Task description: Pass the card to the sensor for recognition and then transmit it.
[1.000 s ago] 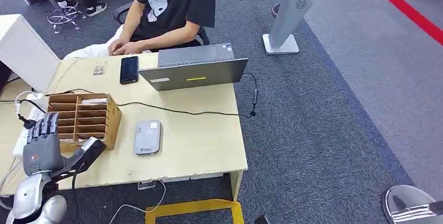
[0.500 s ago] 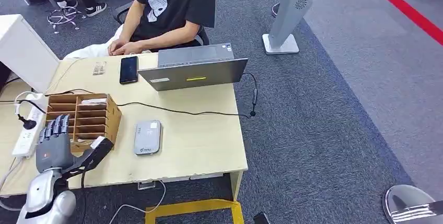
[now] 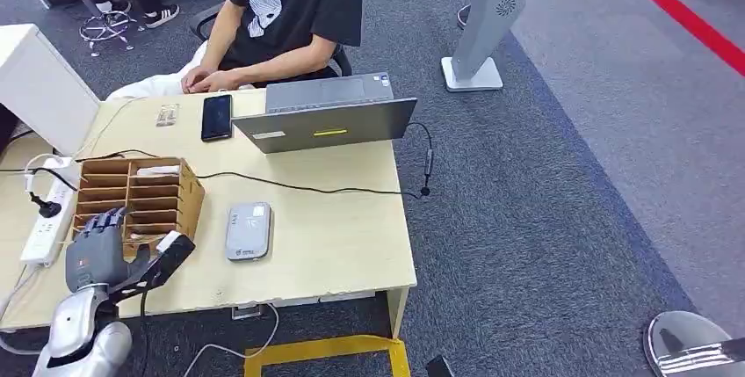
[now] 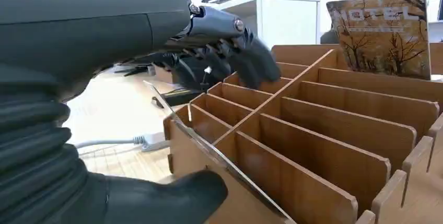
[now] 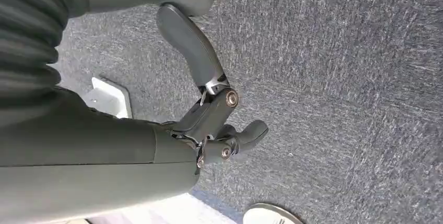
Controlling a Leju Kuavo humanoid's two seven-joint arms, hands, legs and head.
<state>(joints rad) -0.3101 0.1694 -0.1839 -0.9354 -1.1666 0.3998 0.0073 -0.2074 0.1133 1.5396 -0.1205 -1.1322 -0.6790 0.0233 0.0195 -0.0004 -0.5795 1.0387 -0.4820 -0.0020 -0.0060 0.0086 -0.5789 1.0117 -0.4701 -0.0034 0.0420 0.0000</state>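
Left hand: my left hand (image 3: pixel 98 252) hovers over the wooden organizer (image 3: pixel 141 199), fingers apart, nothing pinched.
Card: leaning in the nearest slot (image 4: pixel 385 33).
Advice: I'd pinch its top edge.
Sensor: grey reader (image 3: pixel 249 230) beside organizer.
Right hand: hangs (image 5: pixel 219 125), partly curled, holding nothing.

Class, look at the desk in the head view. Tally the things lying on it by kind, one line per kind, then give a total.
Laptop: 1
Phone: 1
Card reader: 1
Wooden slotted card rack: 1
Power strip: 1
Small card beside the phone: 1
Total: 6
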